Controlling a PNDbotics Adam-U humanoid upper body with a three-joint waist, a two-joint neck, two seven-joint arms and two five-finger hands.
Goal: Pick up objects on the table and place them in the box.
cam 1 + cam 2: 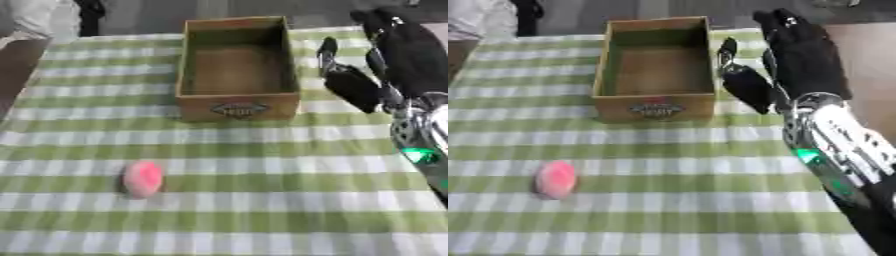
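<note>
The pink object (143,178), a rounded lump that looks slightly taller than wide, lies alone on the bench (289,210), well in front of the box (237,70) and off toward the box's left front corner. The box stands open-topped and looks empty, its labelled front wall facing the robot. The right hand (798,60) hangs just beside the box's right wall, above the checked cloth, its fingers (745,85) straight and apart, holding nothing, the thumb pointing toward the box. So the pink object lies from that hand down past the box's front and across to the far side of it: the hand is on the wrong side of the box for a short reach. No left hand shows in either view, so the right is the only hand seen to be available; judged from here, it would have to travel back toward the robot and leftward across the box's front before closing on the object from above.
</note>
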